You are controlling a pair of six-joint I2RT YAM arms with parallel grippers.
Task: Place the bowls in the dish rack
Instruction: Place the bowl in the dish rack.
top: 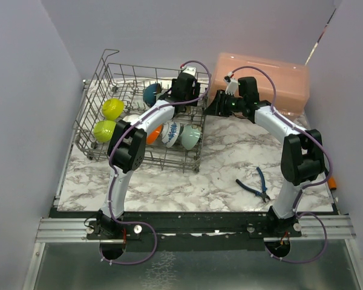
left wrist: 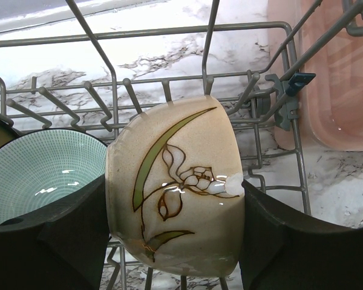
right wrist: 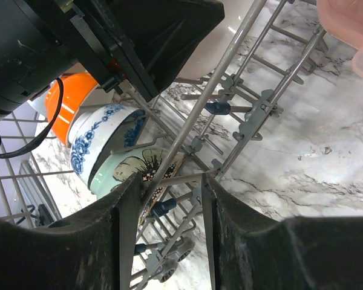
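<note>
On the marbled tabletop [top: 187, 181] stands the dish rack [top: 169, 164]. Inside it, the left pincer [left wrist: 175, 208] is clamped on a beige flowered bowl [left wrist: 169, 151], just beside a teal bowl [left wrist: 39, 175]. The right pincer [right wrist: 169, 232], fingers [right wrist: 78, 248] apart, straddles a wire of the rack's side.

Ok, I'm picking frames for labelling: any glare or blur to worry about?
Left wrist: small glare spots on the glazed beige bowl, marble table washed out at top left. Right wrist: its own pincer fingers dark and soft, pink box corner blurred. Top view: evenly lit, sharp, soft shadows only.
</note>
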